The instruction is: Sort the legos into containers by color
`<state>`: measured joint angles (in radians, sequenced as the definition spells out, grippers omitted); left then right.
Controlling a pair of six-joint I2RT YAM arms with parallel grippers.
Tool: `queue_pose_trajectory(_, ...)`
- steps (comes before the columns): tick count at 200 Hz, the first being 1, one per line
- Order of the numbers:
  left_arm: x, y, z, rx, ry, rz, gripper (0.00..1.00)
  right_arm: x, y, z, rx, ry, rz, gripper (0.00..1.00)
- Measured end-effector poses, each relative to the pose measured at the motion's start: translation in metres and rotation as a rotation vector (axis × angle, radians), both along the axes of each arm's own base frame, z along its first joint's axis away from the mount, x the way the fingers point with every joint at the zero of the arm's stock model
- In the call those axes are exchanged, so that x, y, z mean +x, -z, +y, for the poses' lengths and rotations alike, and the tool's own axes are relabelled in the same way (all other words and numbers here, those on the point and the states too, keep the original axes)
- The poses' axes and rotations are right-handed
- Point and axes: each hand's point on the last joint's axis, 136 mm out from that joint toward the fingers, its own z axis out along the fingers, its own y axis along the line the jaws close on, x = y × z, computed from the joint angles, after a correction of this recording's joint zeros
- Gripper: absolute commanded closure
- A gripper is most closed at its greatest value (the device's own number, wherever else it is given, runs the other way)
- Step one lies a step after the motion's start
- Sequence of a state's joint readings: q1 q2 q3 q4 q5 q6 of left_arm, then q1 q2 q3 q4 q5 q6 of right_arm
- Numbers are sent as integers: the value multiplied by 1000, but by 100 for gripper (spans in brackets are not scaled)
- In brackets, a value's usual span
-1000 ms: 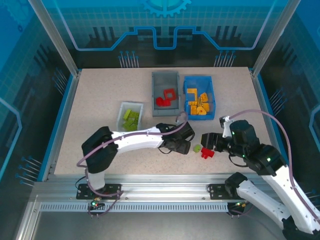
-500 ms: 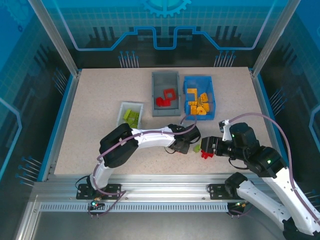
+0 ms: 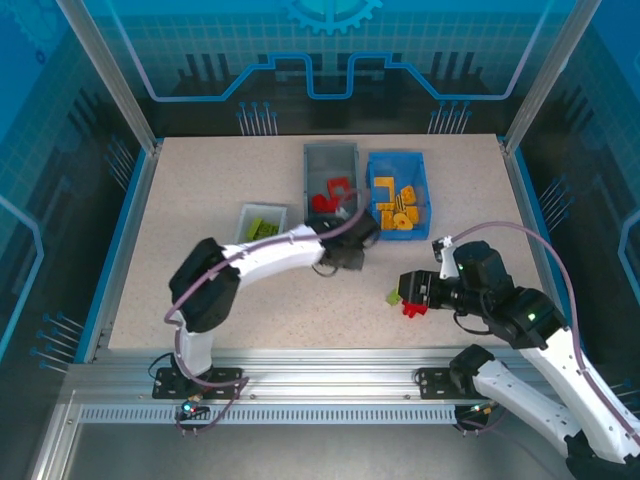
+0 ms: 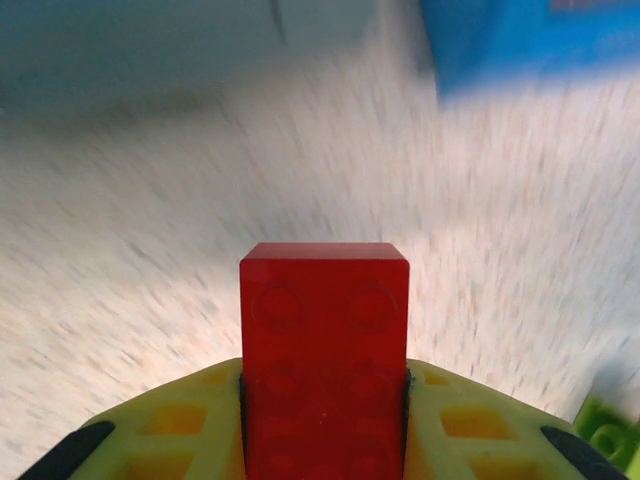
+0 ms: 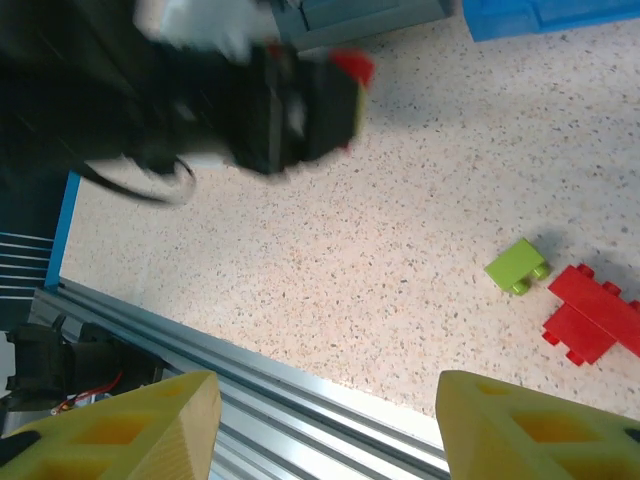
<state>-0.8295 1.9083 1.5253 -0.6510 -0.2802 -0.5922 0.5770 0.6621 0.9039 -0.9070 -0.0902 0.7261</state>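
The grey bin [image 3: 330,162], an open rectangular tub of smooth plastic, stood toward the far middle of the speckled, stone-patterned table [image 3: 200,200] and held flat red pieces [image 3: 330,195], one of them an open square frame. Just beside its right wall sat the glossy blue bin [image 3: 398,163] with a heap of orange-yellow bricks [image 3: 398,208]. Nearer and to the left of the grey bin was the smaller white bin [image 3: 262,208], with lime green bricks [image 3: 262,230] in it. The left gripper [image 3: 350,250] hung just in front of the grey bin's near wall, clamped narrow on a red brick [image 4: 324,340], a smooth rectangular block with round moulded circles on its face, pinched between ribbed yellow-green pads [image 4: 180,420]; the table behind it was blurred. Well in front of the grey bin and to its right, the right gripper [image 5: 328,385] stood wide with nothing between its blocky, pocketed yellow fingers [image 5: 520,430]. Below it on the table lay a small lime green brick [image 5: 516,266] with a round stud at one end, and just beside that a red studded piece [image 5: 590,312], apart from the green one. A ribbed aluminium rail [image 5: 300,370] ran along the table's near edge.
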Motion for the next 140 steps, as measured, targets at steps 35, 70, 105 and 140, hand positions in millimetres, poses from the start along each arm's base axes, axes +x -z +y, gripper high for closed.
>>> queue_pose_trajectory(35, 74, -60, 31, -90, -91, -121, 76, 15, 0, 15, -26, -34, -8, 41)
queue_pose_trajectory(70, 132, -69, 38, -114, -132, -173, 77, 25, -7, 25, -30, -49, -41, 41)
queue_pose_trajectory(105, 171, -27, 48, -77, -164, -135, 77, 28, -10, 25, -31, -42, -59, 41)
queue_pose_trajectory(140, 201, 4, 58, -52, -193, -118, 75, 27, -10, 25, -31, -43, -62, 41)
